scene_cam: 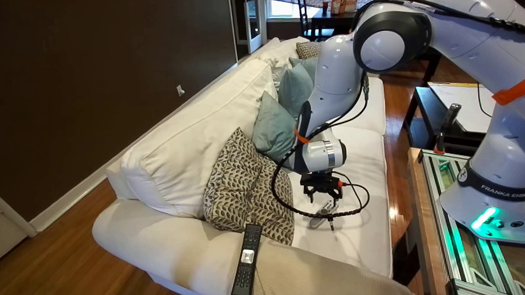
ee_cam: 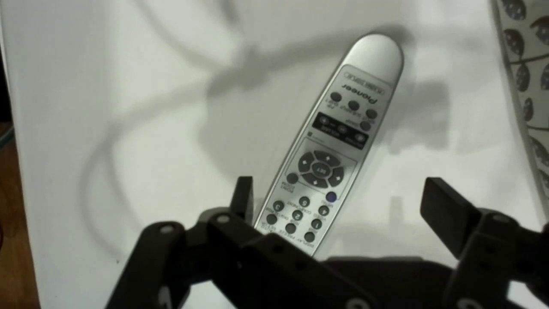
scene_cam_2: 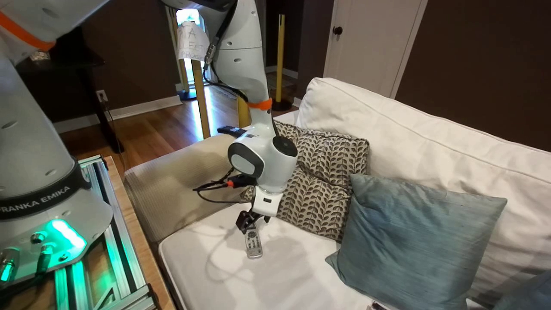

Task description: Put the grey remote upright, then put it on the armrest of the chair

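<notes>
Silver-grey, wrist view: one grey remote (ee_cam: 326, 146), Pioneer lettering, lying flat, buttons up, on a white seat cushion (ee_cam: 150, 214). Set aslant; rounded blank end toward the top, numbered keys toward the gripper (ee_cam: 336, 199), whose black linkage hides the lowest part. Jaws: spread wide, holding nothing. One fingertip (ee_cam: 243, 194) shows just beside the remote's edge; the opposite one stands apart over bare cushion. Leaf-patterned pillow (ee_cam: 527, 73), part only, right edge. Wood floor (ee_cam: 19, 270), a strip, lower left.

In an exterior view: white sofa (scene_cam: 195, 132), long, seen from one end. Near end: low, rounded armrest (scene_cam: 160, 234), partly under a beige ribbed cover (scene_cam: 308, 274). Black remote (scene_cam: 241, 277), longer, lying across the armrest, pale pad at its centre. Blue-green pillows (scene_cam: 272, 127), in a row beyond the leaf-patterned one. Robot arm (scene_cam: 339, 68), white, reaching over the seat, gripper pointing down above the grey remote; a black cable (scene_cam: 345, 214) loops in front. Grey remote on the seat cushion, apart from the armrest.

In an exterior view: robot base (scene_cam_2: 21, 232), Franka Emika name and green light, on a metal-railed stand (scene_cam_2: 130, 260). Grey remote, flat on the cushion, one end behind the gripper, the other in plain sight. Black remote on the armrest, partly hidden by the arm. Yellow post (scene_cam_2: 281, 60), upright, on the floor behind; white door (scene_cam_2: 374, 47); paper sign (scene_cam_2: 191, 43), handwritten. One dark item (scene_cam_2: 377, 306), lower edge, cut off, too little shown to name.
</notes>
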`<action>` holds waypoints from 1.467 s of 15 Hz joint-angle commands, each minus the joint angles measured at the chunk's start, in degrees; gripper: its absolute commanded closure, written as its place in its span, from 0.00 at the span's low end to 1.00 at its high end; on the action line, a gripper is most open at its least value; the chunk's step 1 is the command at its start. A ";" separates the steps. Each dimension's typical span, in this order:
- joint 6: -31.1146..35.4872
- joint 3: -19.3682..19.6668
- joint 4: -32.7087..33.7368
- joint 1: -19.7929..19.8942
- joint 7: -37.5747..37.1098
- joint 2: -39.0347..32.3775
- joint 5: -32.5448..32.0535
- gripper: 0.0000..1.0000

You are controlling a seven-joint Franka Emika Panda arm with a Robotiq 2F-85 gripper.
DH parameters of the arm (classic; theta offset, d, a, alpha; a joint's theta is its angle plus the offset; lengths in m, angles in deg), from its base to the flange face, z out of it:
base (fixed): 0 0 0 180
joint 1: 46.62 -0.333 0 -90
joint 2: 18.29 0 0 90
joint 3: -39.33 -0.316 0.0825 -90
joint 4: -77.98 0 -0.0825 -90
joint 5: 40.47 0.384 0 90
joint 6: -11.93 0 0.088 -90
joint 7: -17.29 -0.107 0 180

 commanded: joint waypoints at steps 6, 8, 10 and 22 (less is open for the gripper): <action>6.13 -2.86 2.77 -3.44 -5.35 -4.89 0.77 0.00; 7.88 -3.05 2.73 -4.14 -7.19 -5.77 0.97 0.00; 9.39 -3.16 2.96 -4.41 -8.42 -6.64 1.00 0.00; 13.84 -3.72 4.88 -4.25 -10.85 -9.80 0.51 0.70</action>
